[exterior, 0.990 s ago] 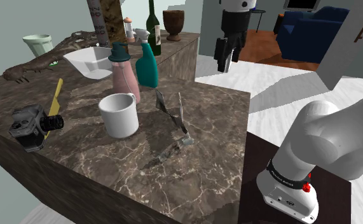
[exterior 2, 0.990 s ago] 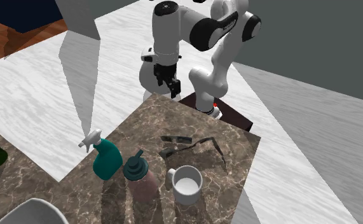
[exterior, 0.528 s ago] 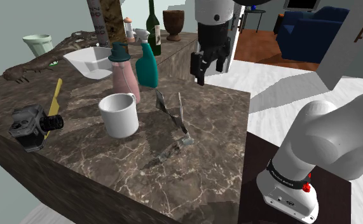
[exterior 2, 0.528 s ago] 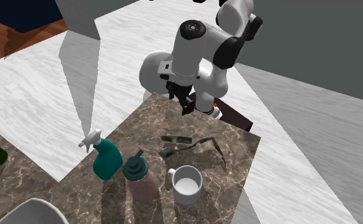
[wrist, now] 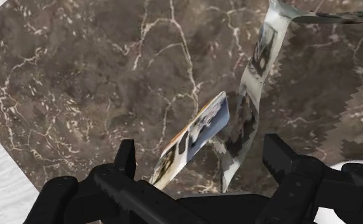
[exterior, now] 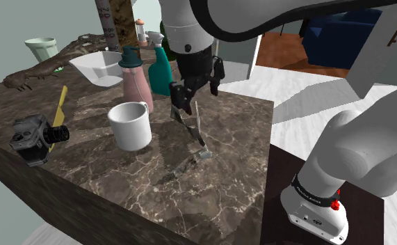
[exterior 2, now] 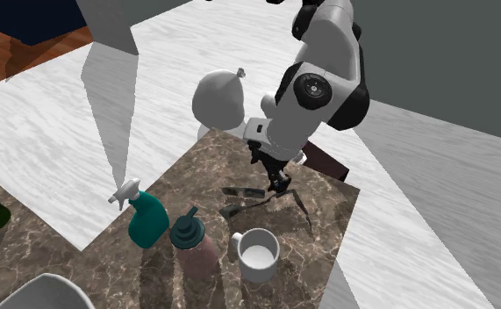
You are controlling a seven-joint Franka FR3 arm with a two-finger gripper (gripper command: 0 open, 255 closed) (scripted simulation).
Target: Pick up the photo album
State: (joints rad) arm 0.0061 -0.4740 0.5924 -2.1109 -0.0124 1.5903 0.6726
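The photo album [exterior: 190,127] stands open on the dark marble counter [exterior: 238,160], its thin pages fanned upright beside the white mug. In the second exterior view the album [exterior 2: 259,194] lies between the mug and the arm. My gripper [exterior: 195,89] hangs just above the album's top edges, open, touching nothing. The second exterior view shows the gripper [exterior 2: 279,181] pointing down at the album. In the wrist view the gripper [wrist: 202,159] has its fingers wide apart, and the album's picture pages [wrist: 199,132] rise between them, untouched.
A white mug [exterior: 131,125], a pink bottle [exterior: 135,82] and a teal spray bottle [exterior: 160,71] stand close to the album on the shoulder view's left. A camera [exterior: 33,138] and a white bowl [exterior: 99,68] lie further left. The counter's edge drops off toward the stand.
The arm swung from beyond the counter's far edge toward the shoulder view's left and downward, bringing the open gripper over the album. The album has not moved.
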